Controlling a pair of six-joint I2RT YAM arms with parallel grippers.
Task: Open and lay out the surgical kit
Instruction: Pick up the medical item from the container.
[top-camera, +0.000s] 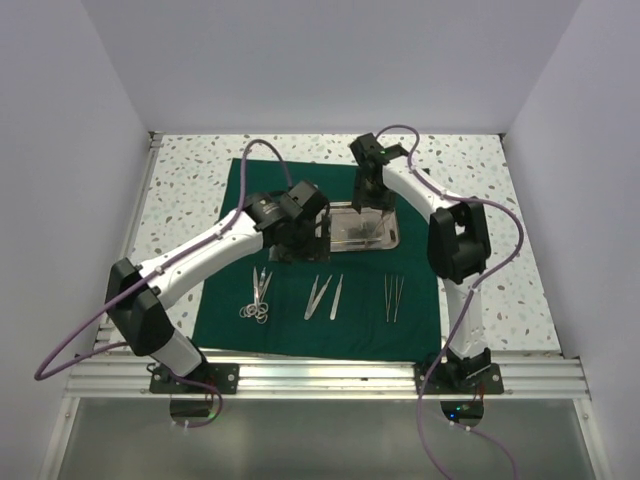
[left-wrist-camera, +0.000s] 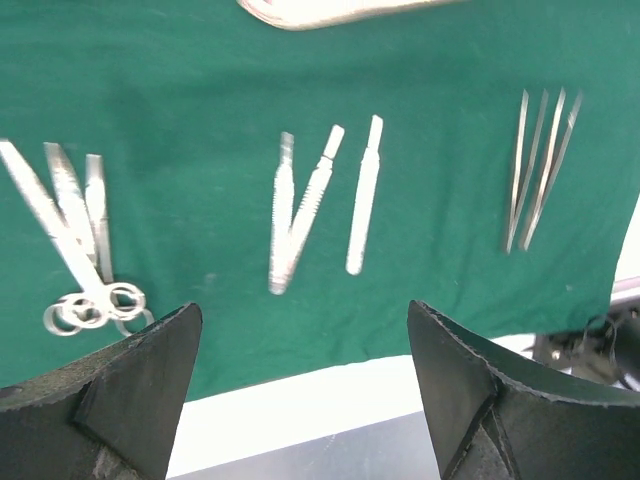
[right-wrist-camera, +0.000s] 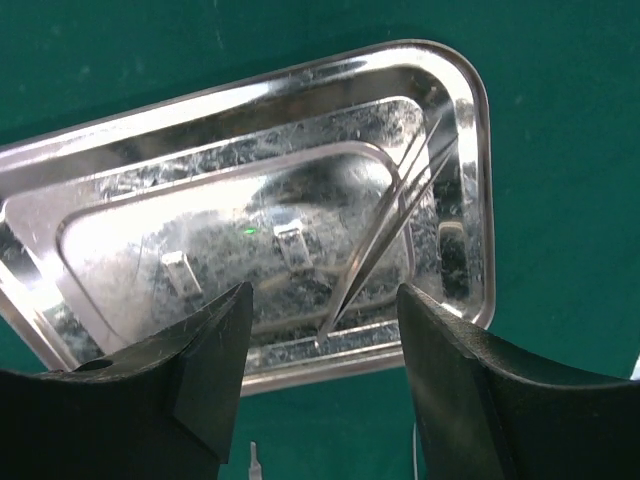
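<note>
The dark green drape (top-camera: 300, 190) lies spread flat on the table. The steel tray (top-camera: 345, 232) sits on it at the middle back, with one slender tweezers (right-wrist-camera: 385, 235) still lying inside it. Along the drape's near part lie the scissors (top-camera: 258, 297), three flat handles (top-camera: 322, 297), and two thin tweezers (top-camera: 394, 298). These also show in the left wrist view: scissors (left-wrist-camera: 75, 230), handles (left-wrist-camera: 300, 210), tweezers (left-wrist-camera: 540, 170). My left gripper (left-wrist-camera: 305, 340) is open and empty, hovering by the near left side of the tray. My right gripper (right-wrist-camera: 320, 330) is open, just above the tray.
The speckled tabletop (top-camera: 190, 180) borders the drape on the left, right and back. White walls close in the left, right and back. An aluminium rail (top-camera: 320, 375) runs along the near edge, and purple cables loop beside both arms.
</note>
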